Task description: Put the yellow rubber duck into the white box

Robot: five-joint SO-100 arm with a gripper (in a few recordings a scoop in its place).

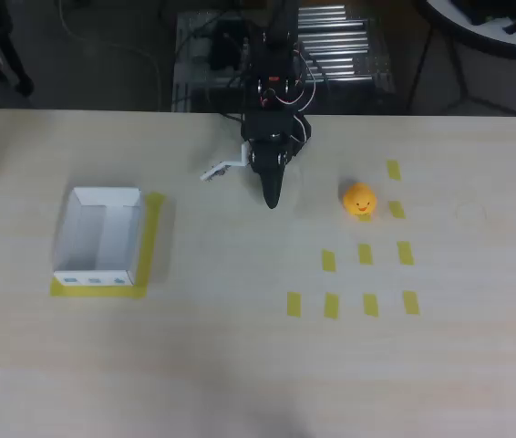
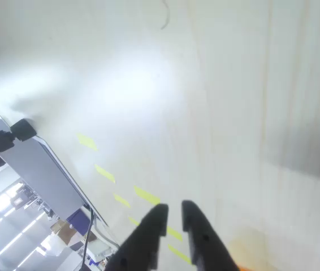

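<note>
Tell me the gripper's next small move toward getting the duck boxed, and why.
Probably swing the gripper rightward in the overhead view and open it. Its fingers look nearly closed and empty, and the yellow rubber duck sits untouched on the table to its right, far from the white box.

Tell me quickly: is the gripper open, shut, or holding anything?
Gripper: shut, fingers nearly together with nothing between them. The duck sits apart on the table.

Overhead even, soft (slightly blurry); wrist view overexposed, glare on table (image 2: 148, 84).
</note>
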